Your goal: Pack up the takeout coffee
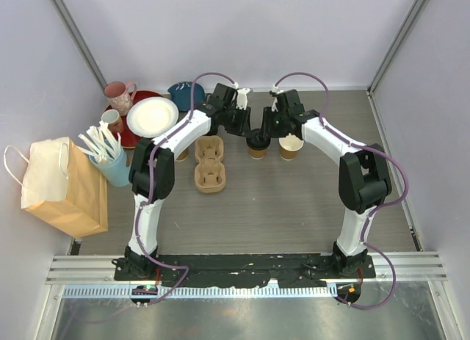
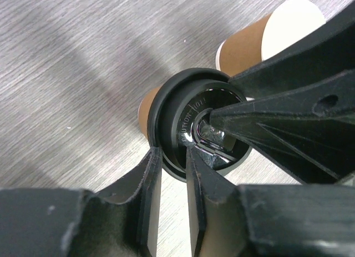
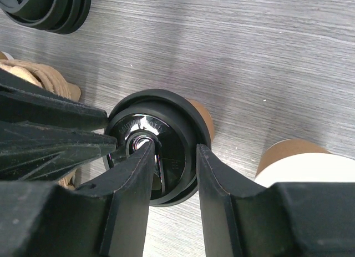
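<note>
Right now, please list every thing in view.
Paper cup with round plastic lid: one, tan, lid black, under claws.
Lidless paper cup: one, tan, right of it.
Cardboard cup carrier: one, brown, left of it.
Paper bag: one, tan, far left.
Cup of white utensils: one, blue, beside bag.
Ceramic mugs: two, pink, back left.
Plate: one, white, back left.
Plastic lids: one stack, black, near carrier.
Left claw, right claw: two, black, astride the lid's rim.

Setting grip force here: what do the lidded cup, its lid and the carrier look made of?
Lidded cup: matte tan paper, seemingly; dull, glare-free wall. Lid: glossy black plastic, with highlights and moulded lettering. Carrier: rough tan moulded pulp, probably; fibrous, matte.
</note>
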`<state>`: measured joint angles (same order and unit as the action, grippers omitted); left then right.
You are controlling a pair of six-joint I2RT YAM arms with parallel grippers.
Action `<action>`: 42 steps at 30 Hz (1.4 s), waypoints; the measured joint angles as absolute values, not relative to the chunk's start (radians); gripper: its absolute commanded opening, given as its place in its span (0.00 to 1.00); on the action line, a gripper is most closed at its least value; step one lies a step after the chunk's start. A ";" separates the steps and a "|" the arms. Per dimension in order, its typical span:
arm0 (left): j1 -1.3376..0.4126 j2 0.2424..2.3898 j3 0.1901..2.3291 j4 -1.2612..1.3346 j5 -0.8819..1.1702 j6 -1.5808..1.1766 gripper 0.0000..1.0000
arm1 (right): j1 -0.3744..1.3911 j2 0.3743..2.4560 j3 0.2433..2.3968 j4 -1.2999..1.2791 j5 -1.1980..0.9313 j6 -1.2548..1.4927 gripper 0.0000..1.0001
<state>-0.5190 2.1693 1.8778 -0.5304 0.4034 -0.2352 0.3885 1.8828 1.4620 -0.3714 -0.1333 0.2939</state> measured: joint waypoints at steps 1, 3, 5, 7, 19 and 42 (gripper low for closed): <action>-0.519 2.163 1.872 -0.530 0.404 -0.235 0.30 | 0.389 1.883 1.465 -0.373 -0.136 0.289 0.42; -0.522 2.141 1.839 -0.527 0.404 -0.232 0.33 | 0.389 1.890 1.483 -0.388 -0.151 0.271 0.42; -0.526 2.114 1.807 -0.528 0.403 -0.229 0.34 | 0.391 1.904 1.510 -0.415 -0.175 0.237 0.42; -0.530 2.098 1.790 -0.538 0.402 -0.227 0.38 | 0.392 1.922 1.541 -0.442 -0.191 0.204 0.42; -0.550 2.086 1.792 -0.691 0.408 -0.191 0.43 | 0.391 1.964 1.641 -0.535 -0.223 0.081 0.55; -0.532 2.273 2.269 -0.784 0.503 -0.064 0.42 | 0.487 1.682 1.374 -0.449 0.121 0.486 0.46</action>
<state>-0.5323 2.2726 2.2692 -0.7841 0.5030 -0.0643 0.4866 1.6821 1.3743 -0.4492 0.1207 0.4862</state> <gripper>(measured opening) 0.417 0.468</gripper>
